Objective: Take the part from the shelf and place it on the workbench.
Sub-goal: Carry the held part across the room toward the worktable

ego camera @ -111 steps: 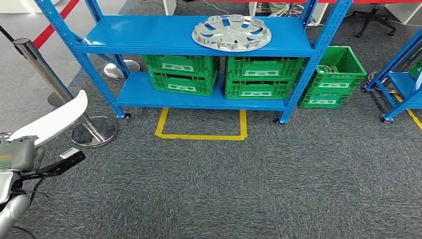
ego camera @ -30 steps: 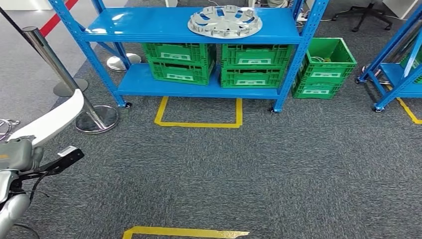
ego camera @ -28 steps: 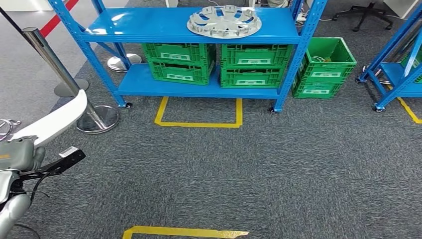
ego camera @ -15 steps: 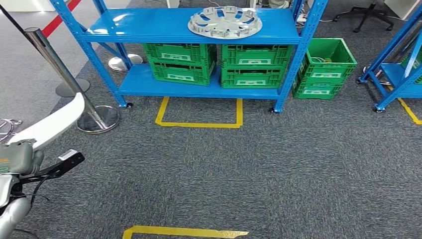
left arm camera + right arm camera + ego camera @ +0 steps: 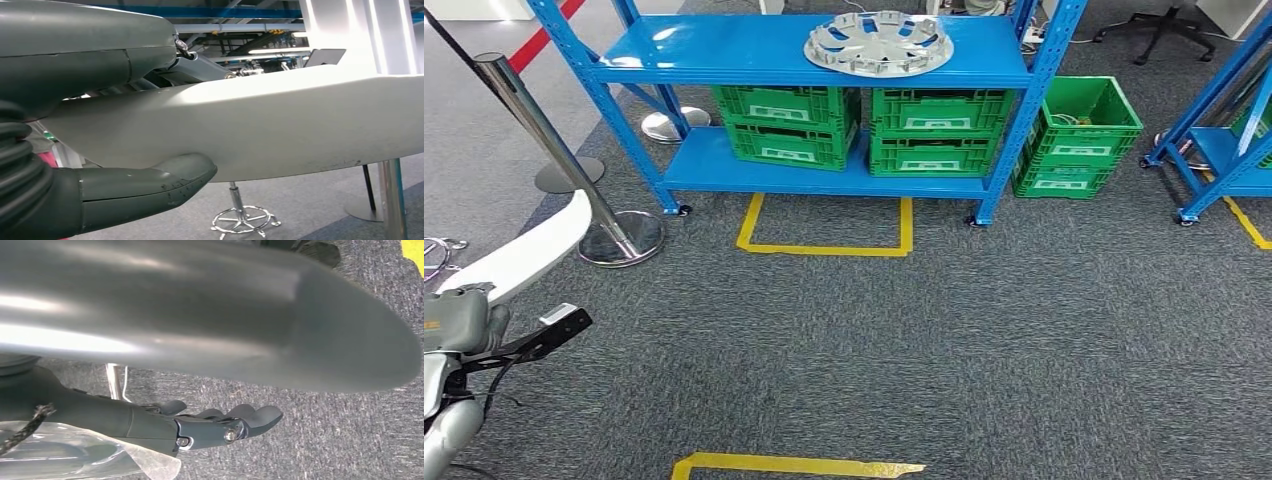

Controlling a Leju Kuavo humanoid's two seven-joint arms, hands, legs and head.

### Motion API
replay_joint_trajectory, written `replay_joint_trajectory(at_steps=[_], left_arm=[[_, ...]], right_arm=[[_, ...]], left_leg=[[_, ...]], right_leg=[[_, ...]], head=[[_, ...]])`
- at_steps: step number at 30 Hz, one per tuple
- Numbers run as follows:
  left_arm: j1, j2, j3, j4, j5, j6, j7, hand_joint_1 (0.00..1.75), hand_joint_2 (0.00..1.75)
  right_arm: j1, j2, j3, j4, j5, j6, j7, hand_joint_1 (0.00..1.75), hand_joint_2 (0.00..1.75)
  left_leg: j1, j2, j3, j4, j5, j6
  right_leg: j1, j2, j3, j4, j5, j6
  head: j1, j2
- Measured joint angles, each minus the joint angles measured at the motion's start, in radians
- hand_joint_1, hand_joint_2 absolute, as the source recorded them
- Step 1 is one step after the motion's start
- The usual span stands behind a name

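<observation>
A long, curved white part (image 5: 532,250) sticks up and forward at the lower left of the head view. My left hand (image 5: 457,326) grips its near end. Up close, the white part (image 5: 280,120) lies between the thick thumb (image 5: 150,187) on one side and the darker fingers (image 5: 90,45) on the other. My right hand (image 5: 215,426) hangs over grey carpet with its fingers stretched out and nothing in them. A silver wheel cover (image 5: 879,42) lies on the top board of the blue shelf (image 5: 744,52) ahead.
Green crates (image 5: 789,135) (image 5: 939,138) fill the shelf's lower board and another crate (image 5: 1079,135) stands beside it. A chrome barrier post (image 5: 544,140) with a round base (image 5: 622,238) stands close to the part. Yellow tape (image 5: 824,228) (image 5: 794,465) marks the carpet. Another blue rack (image 5: 1224,150) is at the right.
The whole view has drawn back from the shelf, bringing a yellow tape line in at the bottom. In the last second my left hand with the white part has sunk slightly.
</observation>
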Motion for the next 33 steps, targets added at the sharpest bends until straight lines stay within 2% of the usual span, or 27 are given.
replay_joint_trajectory(at_steps=[10,14,17,22,33], left_arm=[[0.002,0.0,0.006,0.0,0.0,0.001,0.0,1.75,1.75],[0.017,-0.002,0.016,-0.005,-0.004,-0.006,0.001,1.75,1.75],[0.041,-0.007,0.028,-0.024,-0.011,-0.013,0.006,1.75,1.75],[0.06,-0.009,0.046,-0.038,-0.014,-0.014,0.007,1.75,1.75],[0.075,-0.012,0.062,-0.037,-0.003,-0.01,-0.006,1.75,1.75]], right_arm=[[-0.001,0.0,0.0,0.0,0.023,-0.018,-0.027,0.0,0.0],[-0.003,0.0,0.003,0.0,0.108,-0.112,-0.063,0.0,0.0],[-0.009,0.0,0.002,0.004,0.108,-0.185,-0.104,0.0,0.0],[-0.011,0.0,-0.003,0.009,0.068,-0.139,-0.138,0.0,0.0],[-0.005,0.0,0.005,-0.003,0.014,-0.062,-0.127,0.0,0.0]], left_leg=[[0.0,0.0,-0.001,0.0,0.0,0.0],[0.0,0.0,-0.001,0.0,0.001,0.001],[0.0,0.0,-0.001,0.0,0.001,0.001],[0.0,-0.002,-0.001,0.0,0.0,0.001],[0.0,-0.002,-0.002,0.0,0.0,0.001]], right_leg=[[0.0,0.0,0.005,0.0,0.0,0.0],[0.0,0.0,0.008,0.0,0.001,0.001],[0.0,0.0,0.007,0.0,0.001,0.001],[0.0,-0.001,-0.003,0.0,-0.001,0.0],[0.0,-0.001,0.001,0.0,0.0,0.0]], head=[[0.0,0.0],[0.0,0.0],[0.0,0.0],[0.0,0.0],[0.0,0.0]])
